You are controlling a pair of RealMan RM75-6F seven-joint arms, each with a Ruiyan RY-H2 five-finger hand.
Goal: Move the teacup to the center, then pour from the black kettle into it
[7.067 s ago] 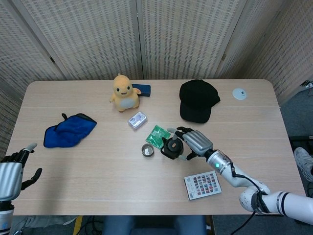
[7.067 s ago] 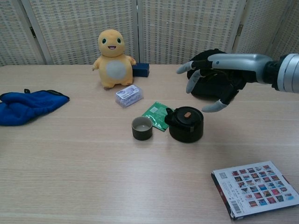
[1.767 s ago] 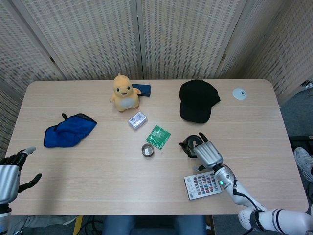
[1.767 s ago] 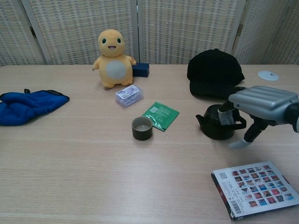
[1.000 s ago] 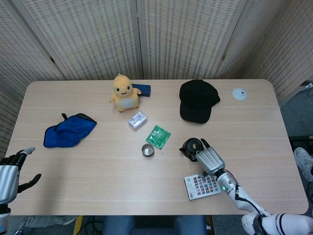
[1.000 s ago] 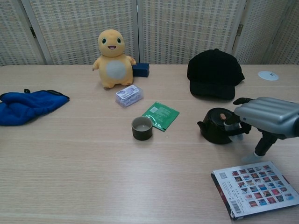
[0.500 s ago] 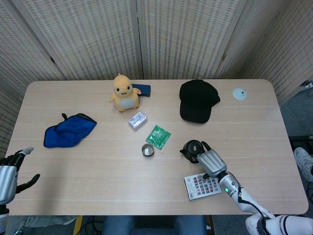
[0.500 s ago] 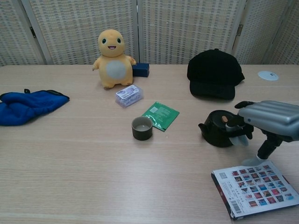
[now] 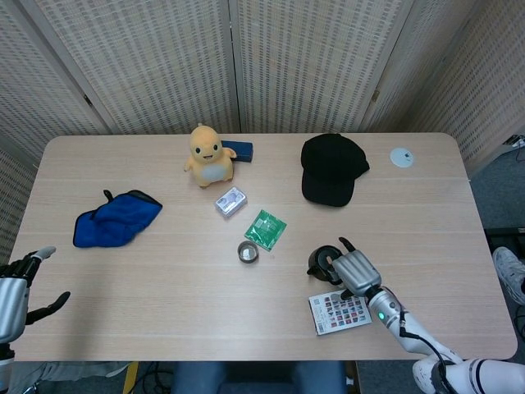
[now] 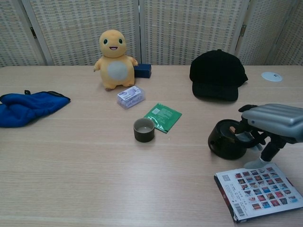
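The small dark teacup [image 9: 247,251] [image 10: 144,130] stands upright near the middle of the table, beside a green packet [image 9: 267,228]. The black kettle [image 9: 321,260] [image 10: 226,140] is off to its right, low at the tabletop, spout pointing left. My right hand [image 9: 354,272] [image 10: 272,122] grips the kettle from its right side, fingers curled over its handle. My left hand [image 9: 12,300] hovers at the lower left table edge in the head view, fingers spread and holding nothing. It does not show in the chest view.
A printed booklet [image 10: 258,190] lies just in front of the kettle. At the back are a black cap [image 9: 331,168], a yellow plush toy [image 9: 207,154], a dark blue box [image 9: 238,149] and a white disc [image 9: 401,157]. A blue cloth [image 9: 115,218] lies left; a small wrapped pack [image 9: 231,200] lies behind the cup.
My right hand took hold of the kettle beside the cup and has carried it right and toward the near edge. The teacup and left hand stayed put.
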